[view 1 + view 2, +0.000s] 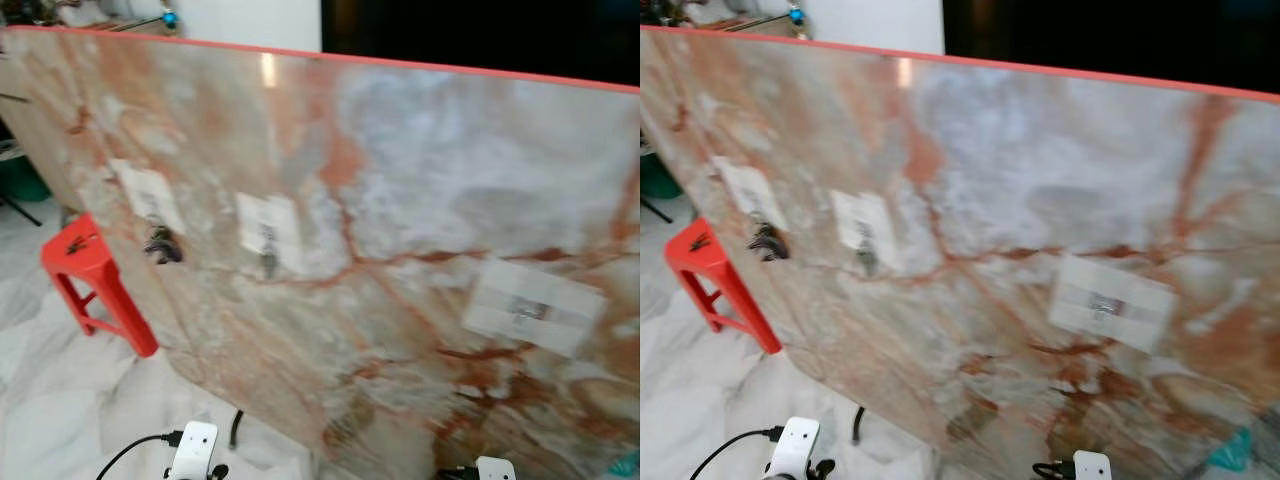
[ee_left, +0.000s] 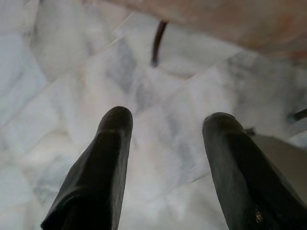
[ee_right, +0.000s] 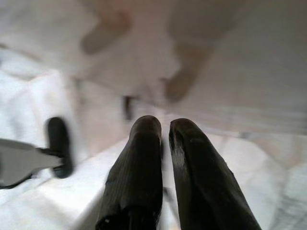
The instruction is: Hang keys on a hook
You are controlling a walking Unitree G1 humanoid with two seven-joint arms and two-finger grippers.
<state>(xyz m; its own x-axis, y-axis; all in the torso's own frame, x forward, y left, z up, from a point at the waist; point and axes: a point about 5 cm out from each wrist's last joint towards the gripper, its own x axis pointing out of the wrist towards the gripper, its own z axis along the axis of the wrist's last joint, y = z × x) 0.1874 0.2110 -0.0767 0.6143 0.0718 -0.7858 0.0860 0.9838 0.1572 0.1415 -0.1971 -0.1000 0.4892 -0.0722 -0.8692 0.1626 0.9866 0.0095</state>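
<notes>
On the marble panel (image 1: 400,200), hooks (image 1: 268,240) wait; left gripper (image 2: 165,122) released, right gripper (image 3: 165,127) clenched empty; locate keys first.

Big marble-patterned panel (image 1: 400,200), glossy, pink veins catching a glare streak; red plastic stool (image 1: 85,270), smooth with a slight sheen; floor (image 2: 72,72) of polished white marble tile, grey-veined; left gripper (image 2: 168,124) fingers matt black.
</notes>
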